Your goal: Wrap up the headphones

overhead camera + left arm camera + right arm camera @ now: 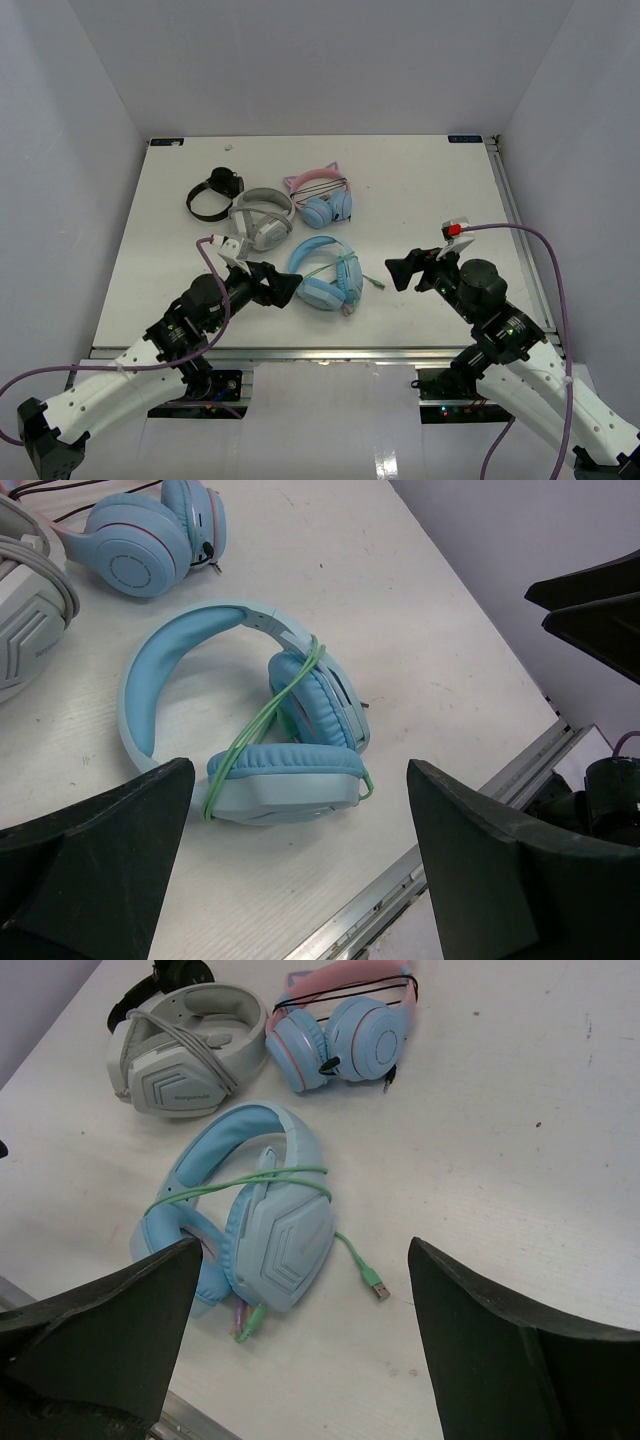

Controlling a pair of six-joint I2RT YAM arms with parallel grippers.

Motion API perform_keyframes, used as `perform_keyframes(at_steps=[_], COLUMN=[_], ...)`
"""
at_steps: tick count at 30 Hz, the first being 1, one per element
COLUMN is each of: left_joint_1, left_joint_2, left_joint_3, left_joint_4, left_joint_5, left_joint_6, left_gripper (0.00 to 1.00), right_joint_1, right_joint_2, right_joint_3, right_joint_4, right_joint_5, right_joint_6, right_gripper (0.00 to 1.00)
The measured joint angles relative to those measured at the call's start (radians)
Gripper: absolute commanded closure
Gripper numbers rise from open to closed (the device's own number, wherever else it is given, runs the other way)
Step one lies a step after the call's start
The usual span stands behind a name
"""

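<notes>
left hand [283,288] nearest in top view, spread wide, empty, just left of headphones [322,272] on counter [420,180]; right hand [404,270] wide, empty, well right | left wrist: cable [245,738] looped across cups, plug hidden | right wrist: grey-white pair [185,1050], pink pair [350,1020] behind; black pair [180,972] cropped

My left fingers [90,870] and right fingers [520,1360] are matt black plastic with a faintly grainy skin. The headphones [310,705] pair smooth, dull-sheened blue plastic shells with soft, slightly wrinkled leatherette pads. Their cable [350,1256] looks like smooth, rubbery plastic. The desk [420,630] is matt white with a few small specks, edged by a brushed metal rail [365,900]. The grey-white pair [180,1085] is hard satin plastic, and the pink cat-ear pair [375,1040] has glossier cups.
</notes>
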Motion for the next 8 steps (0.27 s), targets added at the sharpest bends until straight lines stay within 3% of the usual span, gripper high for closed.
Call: perform_keyframes(at_steps=[8], left_joint_1=[-0.006], left_joint_2=[-0.001], left_joint_3=[0.000], left_joint_4=[0.000], left_joint_5=[-0.010], left_joint_6=[0.000], left_gripper=[0.02], right_joint_1=[0.001], right_joint_2=[0.018], right_joint_3=[-0.001], right_joint_4=[-0.001], right_joint_5=[0.000], right_joint_6=[0.000], right_gripper=[0.10])
